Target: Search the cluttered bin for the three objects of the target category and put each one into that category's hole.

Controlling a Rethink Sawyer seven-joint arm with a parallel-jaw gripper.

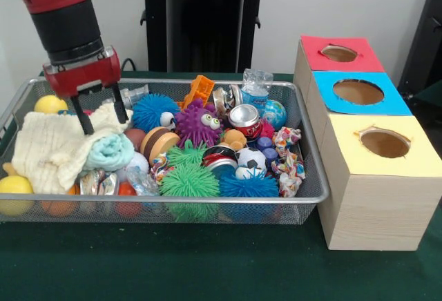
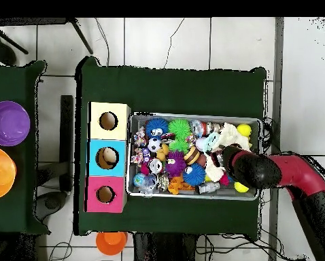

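Note:
The wire mesh bin [image 1: 314,194] is full of mixed objects. My gripper [image 1: 102,117] hangs over its left end, open, with its two black fingers [image 1: 85,121] down on a cream cloth [image 1: 48,150]. An orange-tan round thing with dark stripes [image 1: 157,142] lies just right of the gripper; it also shows in the overhead view [image 2: 191,156]. I see no yellow duckling. The red-surround hole [image 1: 339,53] is the farthest of three on the pale wooden box [image 1: 373,204] right of the bin, and it is empty. In the overhead view my arm [image 2: 257,170] covers the gripper.
A rolled light blue cloth [image 1: 109,150], blue [image 1: 153,111], purple [image 1: 197,123] and green [image 1: 188,180] puffer balls, cans [image 1: 243,116], a bottle [image 1: 255,83] and yellow balls [image 1: 50,104] crowd the bin. The blue [image 1: 358,92] and yellow [image 1: 385,143] holes lie nearer on the box.

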